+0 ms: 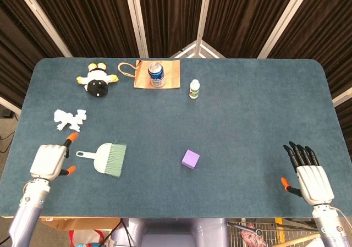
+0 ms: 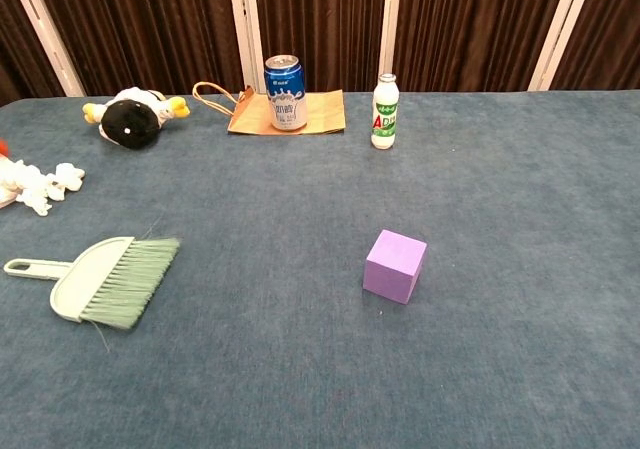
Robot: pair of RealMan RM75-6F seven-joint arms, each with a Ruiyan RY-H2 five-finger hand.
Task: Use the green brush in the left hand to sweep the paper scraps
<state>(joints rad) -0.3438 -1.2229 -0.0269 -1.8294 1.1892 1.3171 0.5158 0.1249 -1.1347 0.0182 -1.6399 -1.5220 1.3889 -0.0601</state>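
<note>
Dark ribbed curtains with pale metal struts back a blue-carpeted table (image 1: pixel 247 104). The green brush (image 1: pixel 105 158) lies flat beside the left hand (image 1: pixel 48 162), whose fingers are apart, holding nothing. Paper scraps (image 1: pixel 70 119) lie just beyond. The right hand (image 1: pixel 308 175) hovers with fingers spread, empty. The bottle (image 2: pixel 384 112) label reads "AD".

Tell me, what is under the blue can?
The blue can stands upright on a flat brown paper bag with a loop handle, lying on the table. The patch of bag right beneath the can is covered, so that part cannot be seen.
</note>
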